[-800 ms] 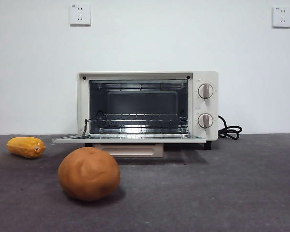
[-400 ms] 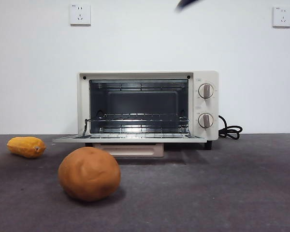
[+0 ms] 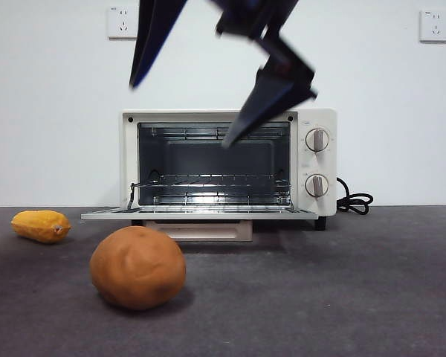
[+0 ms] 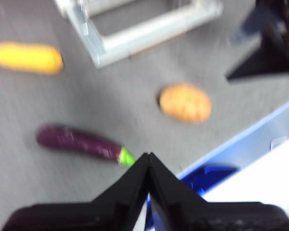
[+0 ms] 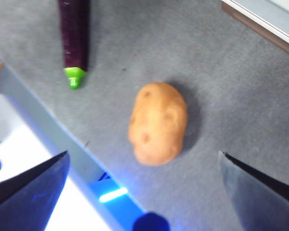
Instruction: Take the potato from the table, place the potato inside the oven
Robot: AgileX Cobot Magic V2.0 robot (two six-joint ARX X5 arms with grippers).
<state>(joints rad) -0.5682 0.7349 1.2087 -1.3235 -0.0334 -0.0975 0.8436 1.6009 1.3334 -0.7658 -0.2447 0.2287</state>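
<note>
Right gripper [image 3: 180, 111] wide open, empty, above the round orange-brown potato [image 3: 137, 267] | potato lies on dark grey table [image 3: 357, 297], before the open cream-white oven [image 3: 312, 160] | risk: your jaws could push it rolling.

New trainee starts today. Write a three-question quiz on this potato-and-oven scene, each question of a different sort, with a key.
1. True or false: the oven door is shut.
2. Which gripper has its jaws open above the potato?
A. left gripper
B. right gripper
C. neither
3. Fill in: besides the potato and the yellow-orange vegetable, the wrist views show a purple ____ lying on the table.

Key
1. False: the door lies open and flat, showing the wire rack.
2. B: its jaws are spread wide on either side of the potato, not touching it; the left gripper is shut.
3. eggplant
</note>
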